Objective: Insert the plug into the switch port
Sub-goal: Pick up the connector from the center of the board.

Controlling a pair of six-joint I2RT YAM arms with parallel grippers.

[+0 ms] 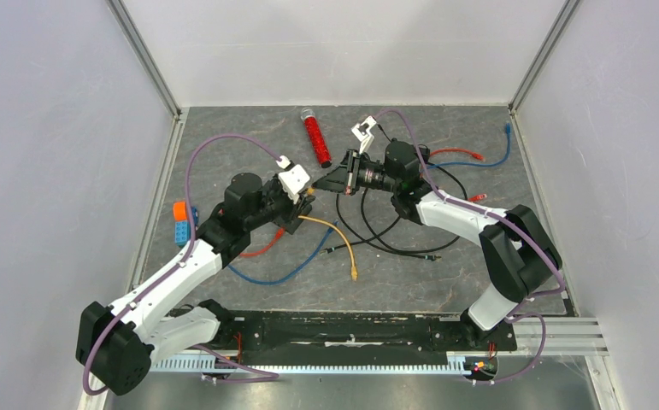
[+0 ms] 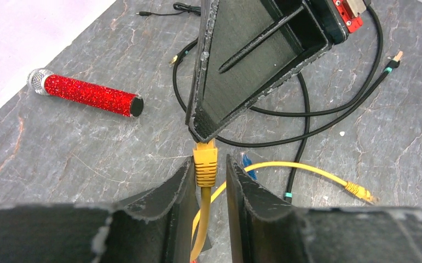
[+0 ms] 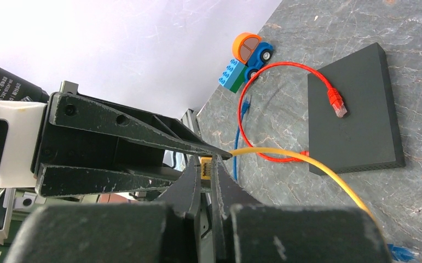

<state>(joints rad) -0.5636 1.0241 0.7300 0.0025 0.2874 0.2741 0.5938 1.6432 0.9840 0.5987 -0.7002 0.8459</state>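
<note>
A yellow plug [image 2: 205,164] on a yellow cable [image 1: 330,226] is held above the table between both grippers. My left gripper [image 2: 208,164] is closing on the plug's boot, and the cable hangs down between its fingers. My right gripper [image 3: 207,164] faces it and is shut on the plug's tip [image 3: 204,167], whose metal contacts show. In the top view the grippers meet tip to tip, left [image 1: 302,203] and right [image 1: 317,190]. The flat black box [image 3: 356,109] lies on the table below, mostly hidden under my left arm in the top view. Its switch ports are not visible.
A red plug [image 3: 337,104] rests on the black box. A toy car on blocks [image 1: 185,222] sits at the left wall. A red glitter microphone [image 1: 315,138] lies at the back. Black cables [image 1: 394,239], a blue cable [image 1: 283,273] and the yellow cable's free end [image 1: 355,275] lie mid-table.
</note>
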